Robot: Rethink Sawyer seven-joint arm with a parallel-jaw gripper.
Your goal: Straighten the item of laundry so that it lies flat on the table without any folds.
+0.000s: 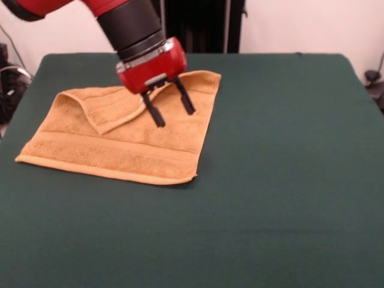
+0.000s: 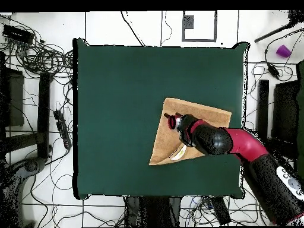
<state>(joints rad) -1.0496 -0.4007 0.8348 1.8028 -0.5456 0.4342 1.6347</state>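
The orange-tan towel (image 1: 132, 141) lies on the dark green table (image 1: 276, 180) at its left part in the front view. Its far left corner is folded over toward the middle, making a triangular flap (image 1: 111, 108). A border band runs along the near edge. My gripper (image 1: 174, 111) hangs over the towel's far middle, beside the flap's tip, fingers (image 1: 154, 113) spread and empty, tips well above the cloth. In the overhead view the towel (image 2: 166, 133) sits right of centre, partly hidden by the arm, with the gripper (image 2: 173, 122) above it.
The red and black arm (image 2: 237, 145) reaches in from the lower right of the overhead view. Cables and equipment (image 2: 41, 59) lie on the floor around the table. A purple cup (image 2: 284, 51) sits off the table at the top right.
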